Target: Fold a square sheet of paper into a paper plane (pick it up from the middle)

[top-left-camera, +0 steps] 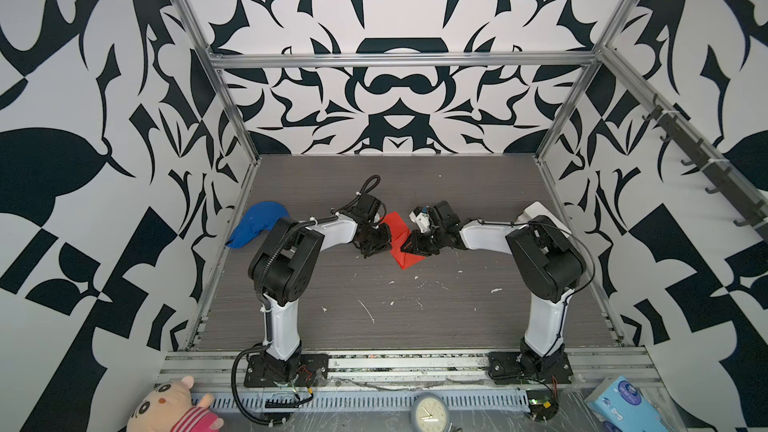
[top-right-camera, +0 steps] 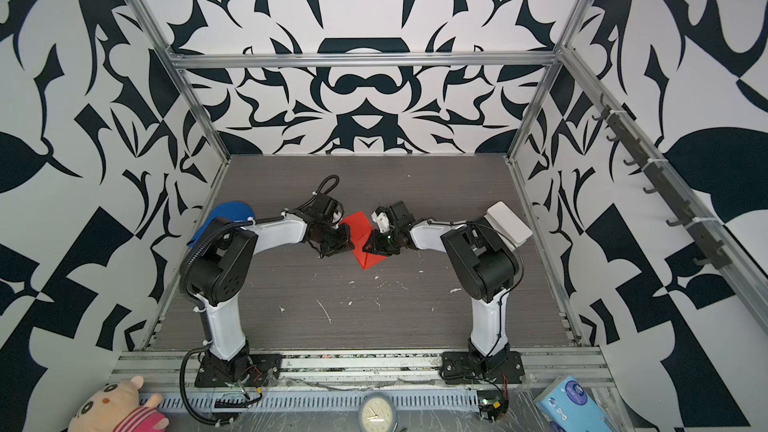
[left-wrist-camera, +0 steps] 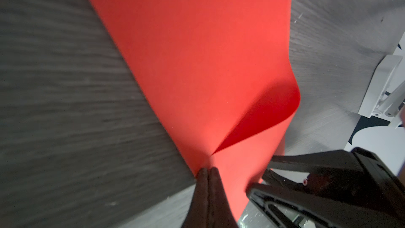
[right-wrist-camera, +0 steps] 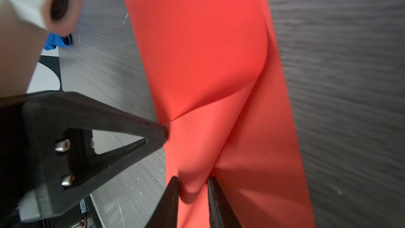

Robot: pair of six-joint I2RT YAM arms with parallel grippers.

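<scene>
My left gripper (left-wrist-camera: 208,170) is fully closed. The fingertips are pressed together on one edge of the sheet of paper (top-left-camera: 397,234), so I pinch it there. My right gripper (right-wrist-camera: 193,183) is only partly open: there is a gap btw. the two fingers, and a raised bump of the red paper sits in this gap. Whether the fingers press on it, I cannot tell.

The sheet is approx. in the middle of the table (top-left-camera: 415,317), btw. my two grippers. They come to it from left & right and are v. near to each other. The paper is not flat: one part is bent over and makes a curved flap w/ a shadow under it, and a crease starts just beside the left fingertips.

At the left edge of the table is a blue cloth (top-left-camera: 257,222), well apart from the paper. At the right edge is a white box (top-right-camera: 509,222), partly behind my right arm.
</scene>
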